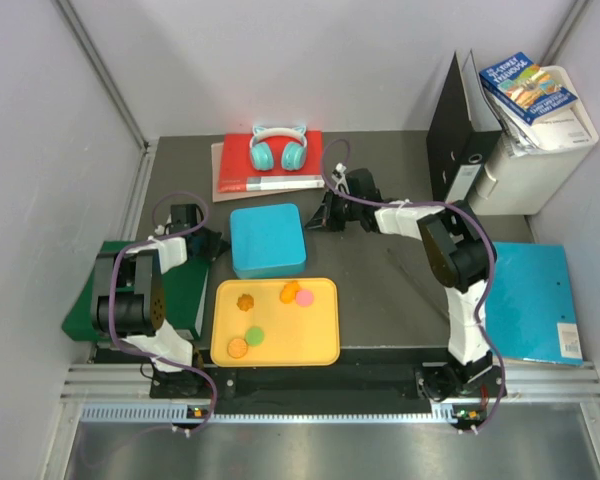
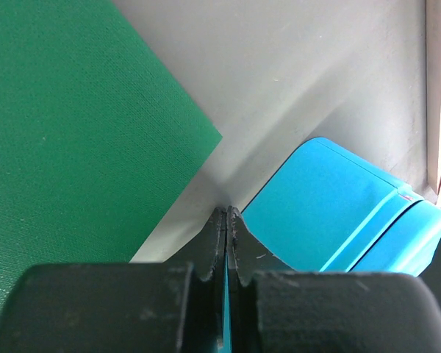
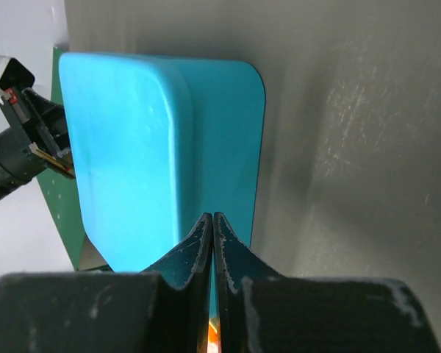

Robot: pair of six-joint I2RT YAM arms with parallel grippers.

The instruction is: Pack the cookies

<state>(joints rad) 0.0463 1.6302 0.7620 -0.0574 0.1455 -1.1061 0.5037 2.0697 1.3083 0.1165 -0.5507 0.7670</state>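
Several cookies lie on the yellow tray [image 1: 325, 335] at the near middle: a scalloped orange cookie [image 1: 245, 300], an orange one [image 1: 289, 291] touching a pink one [image 1: 304, 297], a green one [image 1: 254, 335] and another orange one [image 1: 237, 348]. Behind the tray stands a closed blue box [image 1: 268, 240]. My left gripper [image 1: 217, 244] is shut and empty at the box's left side, over the table beside the green folder [image 2: 73, 132]. My right gripper [image 1: 314, 221] is also shut and empty, at the box's right rear corner [image 3: 154, 147]. Both pairs of jaws are pressed together.
Teal headphones [image 1: 278, 148] rest on a red book [image 1: 270, 160] at the back. A black binder [image 1: 458, 130] and a white box with books [image 1: 535, 130] stand at the back right. A blue folder [image 1: 535, 300] lies on the right, and the green folder [image 1: 85, 300] on the left.
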